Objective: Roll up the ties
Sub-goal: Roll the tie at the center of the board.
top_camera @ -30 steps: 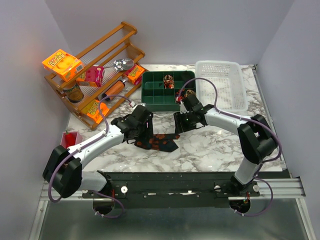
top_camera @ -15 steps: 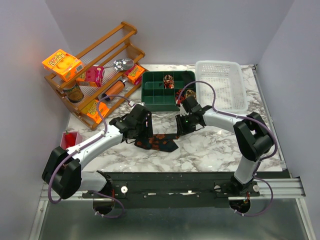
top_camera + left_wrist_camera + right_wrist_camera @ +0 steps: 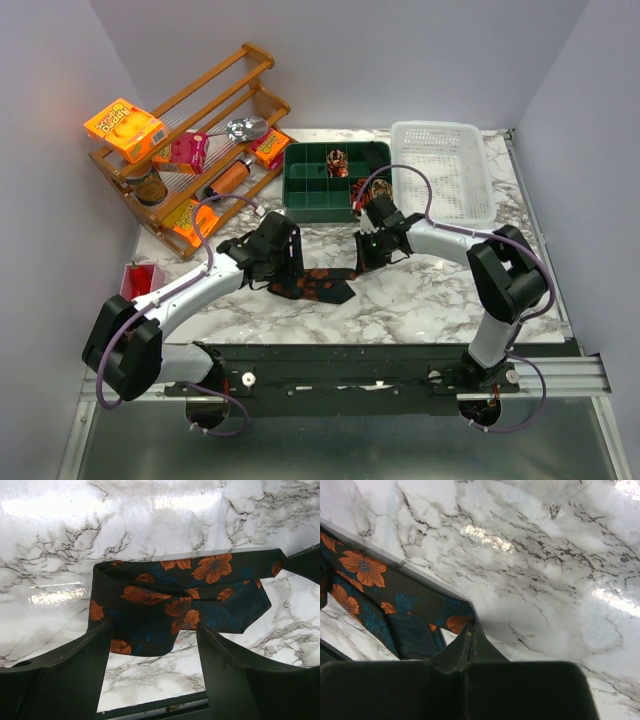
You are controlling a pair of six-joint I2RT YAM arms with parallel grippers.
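The right claw [image 3: 470,631] is pinched shut on the narrow end of the tie [image 3: 165,607]. The left claw [image 3: 152,632] hangs wide open and holds nothing, just above the tie's folded wide end. This tie lies flat and unrolled mid-counter [image 3: 430,290], toward the near edge. Toward the far edge, a green tray [image 3: 300,195] holds a small patterned coil [image 3: 337,159], likely a tie already rolled.

The tie [image 3: 318,285] lies on the table [image 3: 440,300] before the tray [image 3: 296,206].
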